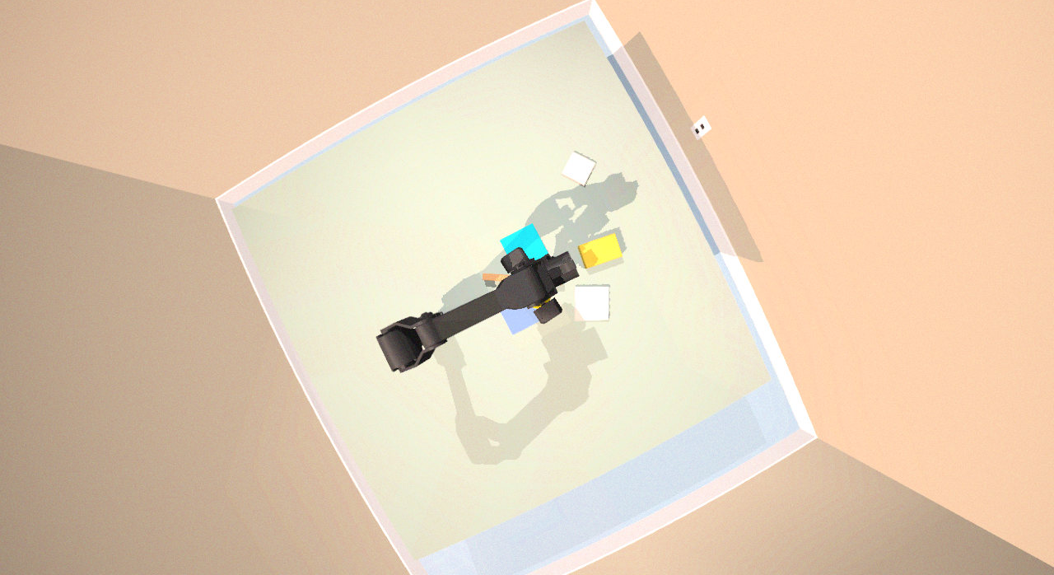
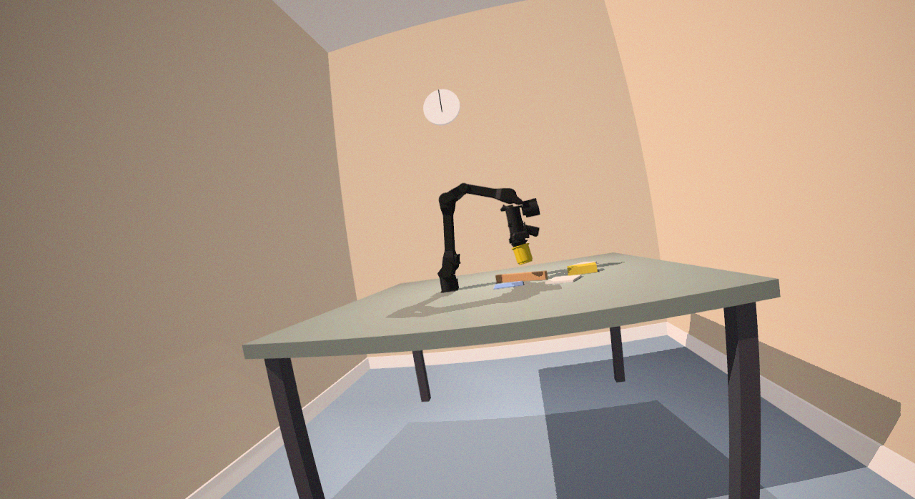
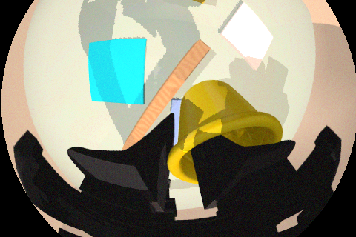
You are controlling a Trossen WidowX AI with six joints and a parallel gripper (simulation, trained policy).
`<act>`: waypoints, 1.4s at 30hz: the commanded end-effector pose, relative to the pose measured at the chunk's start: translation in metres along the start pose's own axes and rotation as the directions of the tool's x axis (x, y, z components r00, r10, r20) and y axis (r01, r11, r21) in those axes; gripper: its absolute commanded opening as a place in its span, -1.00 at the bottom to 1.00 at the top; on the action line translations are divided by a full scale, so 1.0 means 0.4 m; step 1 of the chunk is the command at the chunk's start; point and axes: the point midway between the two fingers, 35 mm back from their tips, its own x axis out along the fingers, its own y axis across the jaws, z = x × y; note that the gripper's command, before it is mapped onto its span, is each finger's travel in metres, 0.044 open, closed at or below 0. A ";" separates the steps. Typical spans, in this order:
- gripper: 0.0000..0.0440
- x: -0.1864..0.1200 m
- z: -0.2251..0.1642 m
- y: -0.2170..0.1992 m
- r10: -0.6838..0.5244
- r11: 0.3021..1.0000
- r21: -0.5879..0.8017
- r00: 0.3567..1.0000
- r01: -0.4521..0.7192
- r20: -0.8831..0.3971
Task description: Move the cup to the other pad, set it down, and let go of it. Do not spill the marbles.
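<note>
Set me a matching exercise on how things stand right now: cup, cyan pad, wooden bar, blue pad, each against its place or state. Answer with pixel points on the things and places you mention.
1. yellow cup (image 2: pixel 522 254) (image 3: pixel 219 100)
2. cyan pad (image 1: pixel 522 240) (image 3: pixel 117 71)
3. wooden bar (image 2: pixel 521 277) (image 3: pixel 174 85)
4. blue pad (image 1: pixel 519 320) (image 2: pixel 508 284) (image 3: pixel 176 112)

A. lies on the table (image 2: pixel 409 323) between the two coloured pads
B. mostly hidden behind the cup in the wrist view
C. tilted, off the table, gripped by the end effector (image 3: pixel 183 137)
D. out of sight in the exterior view

Pairs: 1-C, 2-D, 3-A, 4-B

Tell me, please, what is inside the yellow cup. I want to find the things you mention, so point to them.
Only part of the inner wall of the yellow cup (image 2: pixel 522 254) (image 3: pixel 211 101) shows in the wrist view; a finger of the pincer (image 3: pixel 185 152) covers much of the mouth, so any marbles cannot be seen.
</note>
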 end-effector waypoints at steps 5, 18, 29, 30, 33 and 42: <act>-0.99 -0.020 0.047 0.057 0.008 1.000 -0.029 0.998 -0.007 0.056; -1.00 -0.009 0.102 0.168 0.024 0.997 -0.081 0.993 -0.014 0.117; -1.00 0.028 0.119 0.272 0.041 0.992 -0.120 0.989 -0.024 0.140; -1.00 0.033 0.119 0.281 0.042 0.992 -0.123 0.989 -0.025 0.141; -1.00 0.051 0.116 0.301 0.042 0.992 -0.127 0.989 -0.024 0.141; -0.82 0.121 0.094 0.322 0.027 0.992 -0.124 0.991 -0.011 0.128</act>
